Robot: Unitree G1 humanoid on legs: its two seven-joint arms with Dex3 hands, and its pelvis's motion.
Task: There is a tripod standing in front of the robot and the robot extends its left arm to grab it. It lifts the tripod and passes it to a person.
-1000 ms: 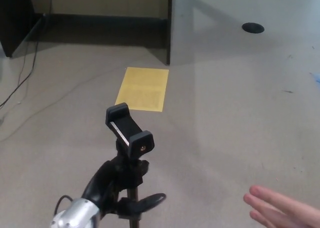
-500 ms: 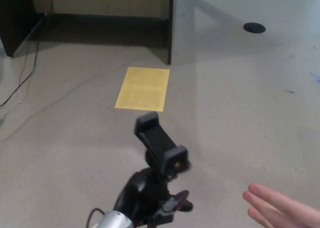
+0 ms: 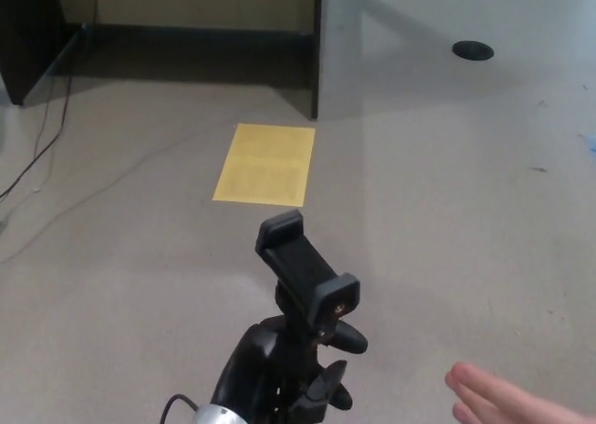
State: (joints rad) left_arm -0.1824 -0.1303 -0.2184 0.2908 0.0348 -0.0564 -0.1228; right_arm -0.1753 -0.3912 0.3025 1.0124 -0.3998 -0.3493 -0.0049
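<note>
Head view, the only one here. Compared with a second ago: tripod [image 3: 305,303] shifted well to the right across the frame, toward the person's hand [image 3: 507,407] waiting at the lower right corner. Over the last half second, barely any further travel, just a small settle, while the person's fingers crept in a little closer. Looks like the carry is mostly done and the handover is next, though tripod and person's hand remain apart, no contact yet.

Left robot hand [image 3: 279,373]: black fingers wrapped tight around the tripod's neck just under the phone clamp, closed on it, holding the thing up at the bottom of the frame. Silver wrist barely peeking in at the bottom edge. Phone clamp tilted, empty, pointing up and away. Tripod legs cut off below the frame, so can't confirm clearance off the floor [image 3: 447,210].

Right robot hand: nowhere in the picture.

Background stuff: yellow sheet [image 3: 265,164] lying flat on the floor beyond the tripod, dark desk panel [image 3: 317,51] further back.
</note>
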